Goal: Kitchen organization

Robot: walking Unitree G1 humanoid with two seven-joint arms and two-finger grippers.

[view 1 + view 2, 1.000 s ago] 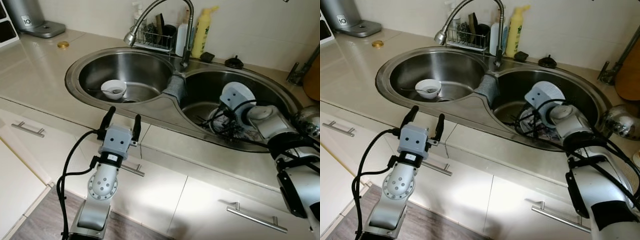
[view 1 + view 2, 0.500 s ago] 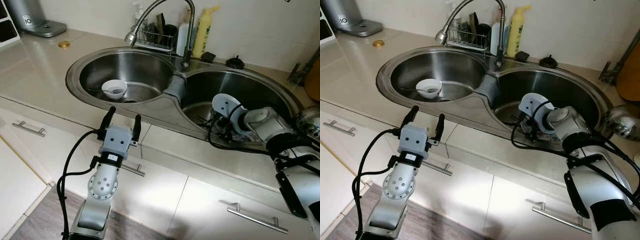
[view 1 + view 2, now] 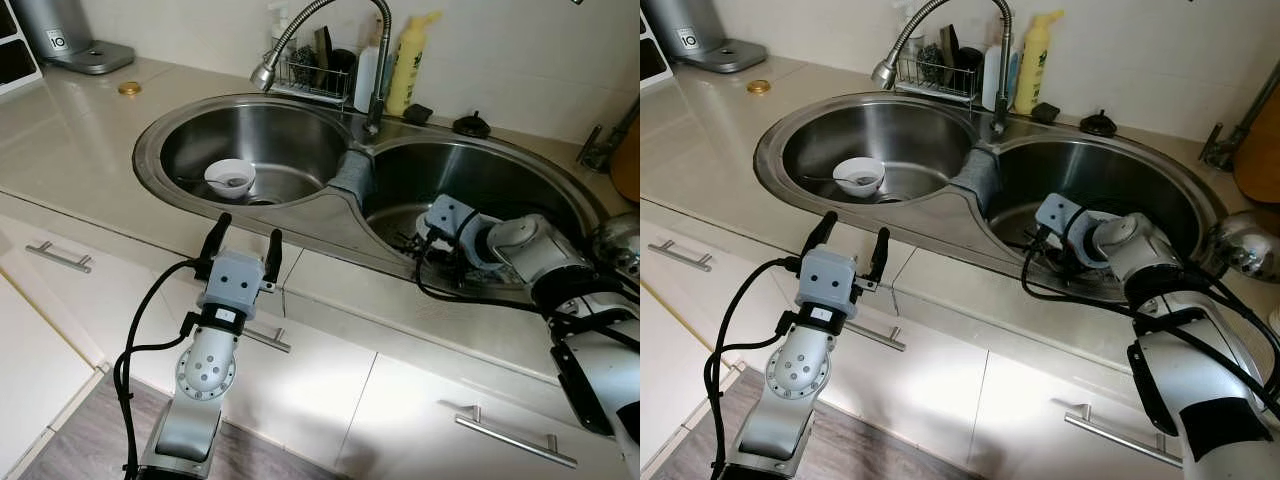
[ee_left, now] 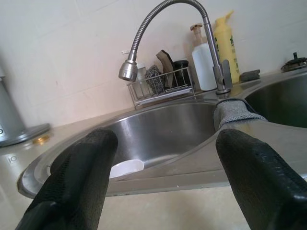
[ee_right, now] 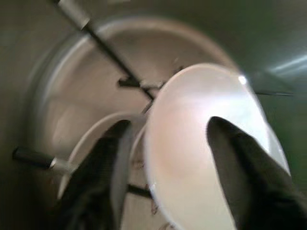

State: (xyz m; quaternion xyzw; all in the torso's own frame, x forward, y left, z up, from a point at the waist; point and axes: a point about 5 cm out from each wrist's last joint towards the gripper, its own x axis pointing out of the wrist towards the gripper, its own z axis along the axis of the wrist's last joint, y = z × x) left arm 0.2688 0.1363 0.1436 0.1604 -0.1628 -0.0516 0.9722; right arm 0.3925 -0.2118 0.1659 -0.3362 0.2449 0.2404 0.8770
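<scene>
My right gripper reaches down into the right basin of the double sink. It is open, with a black finger on each side of a white plate. The plate stands tilted among other white dishes and loose dark-handled utensils. In the left basin lies a small white bowl with a spoon in it. My left gripper is open and holds nothing. It hovers in front of the counter edge, pointing toward the left basin.
A grey cloth drapes over the divider between the basins. The faucet, a wire caddy and a yellow bottle line the back wall. A gold cap lies on the left counter. Cabinet fronts with handles run below.
A white disc at my right gripper has shifted a little in the right basin, along with the gripper. My left arm has stayed put.
</scene>
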